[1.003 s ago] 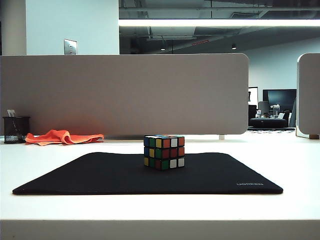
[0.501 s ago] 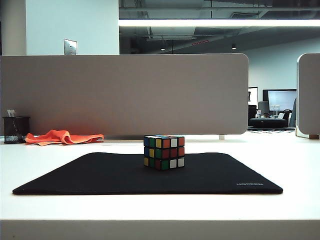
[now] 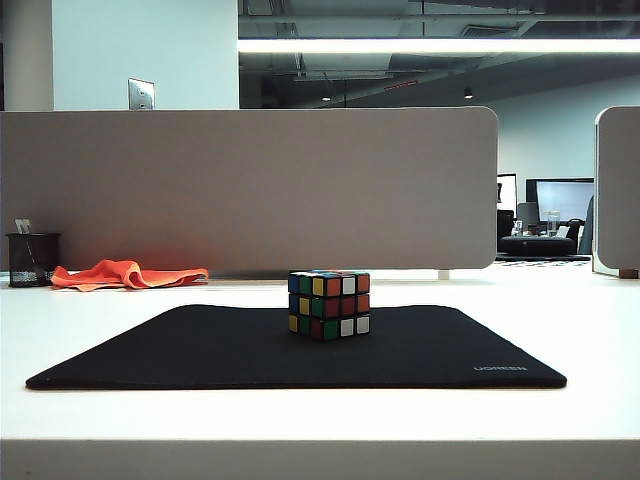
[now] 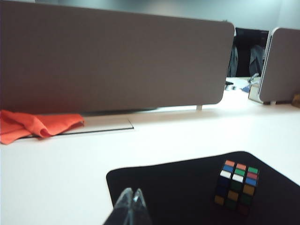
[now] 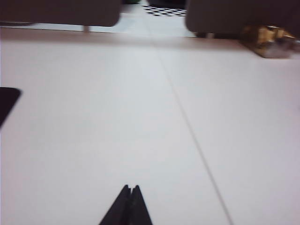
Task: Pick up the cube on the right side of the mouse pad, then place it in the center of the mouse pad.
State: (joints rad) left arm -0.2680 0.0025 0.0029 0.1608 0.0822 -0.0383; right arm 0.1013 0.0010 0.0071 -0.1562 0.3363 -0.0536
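Exterior view: one cube [image 3: 329, 304], multicoloured with black edges, stands at an angle on the mouse pad [image 3: 200, 350], about at its middle and a little toward the far edge. The mouse pad lies flat on the white desk [image 3: 590, 320], lettering at its near right corner. No arm or gripper enters this view. An orange cloth [image 3: 125, 274] lies crumpled at the far left beside a black mesh pen cup [image 3: 32, 259], both against the grey divider [image 3: 250, 190] and well apart from the pad.

Left wrist view: left gripper [image 4: 131, 206], jaws pressed together with nothing between them, hangs well above the pad's corner, well short of the cube [image 4: 236, 186].

Right wrist view: right gripper [image 5: 129, 205], likewise clenched and empty, points across bare desk; only a corner of the pad [image 5: 7, 105] shows at the edge.

Judgement: the cube sits where the task wants it, and both arms, still moving, are clear of it, jaws closed because nothing is left to carry.
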